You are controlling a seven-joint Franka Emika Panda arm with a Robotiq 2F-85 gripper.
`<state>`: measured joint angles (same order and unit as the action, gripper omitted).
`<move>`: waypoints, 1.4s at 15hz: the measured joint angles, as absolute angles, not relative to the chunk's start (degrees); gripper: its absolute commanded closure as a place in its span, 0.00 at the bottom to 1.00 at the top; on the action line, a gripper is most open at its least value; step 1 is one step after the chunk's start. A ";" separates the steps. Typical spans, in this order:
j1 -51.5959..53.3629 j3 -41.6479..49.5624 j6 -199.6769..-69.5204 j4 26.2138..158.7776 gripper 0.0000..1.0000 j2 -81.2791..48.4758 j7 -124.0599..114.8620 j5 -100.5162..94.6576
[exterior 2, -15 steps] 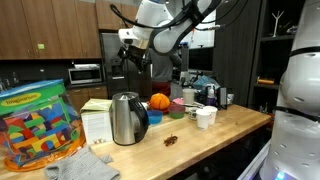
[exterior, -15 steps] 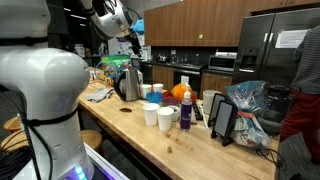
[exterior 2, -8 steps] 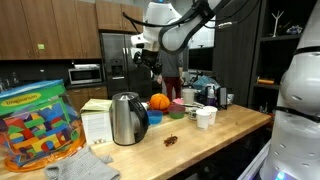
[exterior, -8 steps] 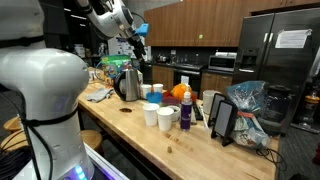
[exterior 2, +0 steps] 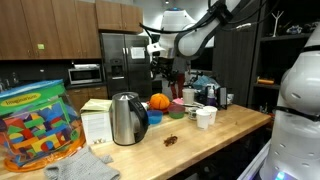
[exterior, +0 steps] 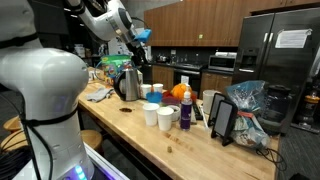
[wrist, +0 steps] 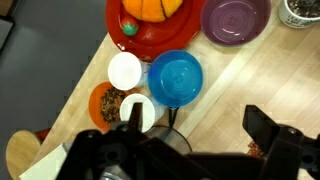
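We're seeing the gripper (exterior: 134,48) hanging high over the table (exterior: 150,140), jaws standing wide apart w/ nothing btwn them. Blue bowl (wrist: 175,78) is sitting directly below, beside white cup (wrist: 125,71). Nothing gripped yet, so all handling's ahead.

The wooden counter (wrist: 250,75) bears a blue bowl (wrist: 175,78) in the wrist view. From that bowl, a white cup (wrist: 125,71) stands at nine o'clock, a red plate (wrist: 160,38) at eleven and a purple bowl (wrist: 236,18) at one. In an exterior view, a tub of blocks (exterior 2: 38,125) sits at nine o'clock from the kettle (exterior 2: 127,118).
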<state>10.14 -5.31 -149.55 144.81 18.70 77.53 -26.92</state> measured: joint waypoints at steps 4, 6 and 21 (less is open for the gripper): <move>11.48 -3.81 -146.74 151.05 0.00 23.28 81.76 -22.25; 13.57 -1.99 -144.40 153.76 0.00 25.00 86.77 -17.42; 18.87 1.71 -135.73 159.20 0.00 32.03 99.23 -3.08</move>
